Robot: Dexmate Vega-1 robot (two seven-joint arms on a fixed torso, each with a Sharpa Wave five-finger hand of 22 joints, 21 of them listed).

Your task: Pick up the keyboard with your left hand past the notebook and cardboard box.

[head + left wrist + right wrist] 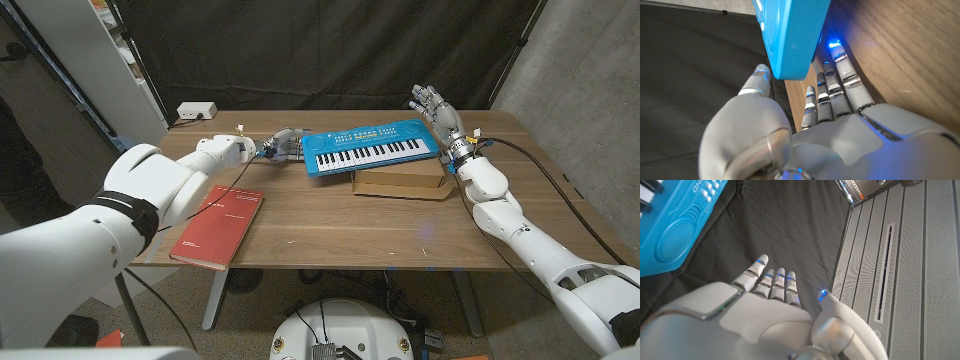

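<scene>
Keyboard [368, 148]: blue, left hand open around one end, over cardboard box [400, 183]. Right hand [434, 108]: beside keyboard, fingers spread, empty.

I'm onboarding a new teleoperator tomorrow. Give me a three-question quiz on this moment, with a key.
1. True or false: the left hand is open around one end of the blue keyboard.
2. What lies flat near the table's front edge, beside the left arm?
A. a red notebook
B. a green mug
C. a white plate
3. Fill in: the keyboard's other end is over the ______.

Key
1. True. In the left wrist view the thumb and fingers flank the keyboard's end.
2. A.
3. Cardboard box. The right hand is raised beside it, fingers apart, holding nothing.
</scene>
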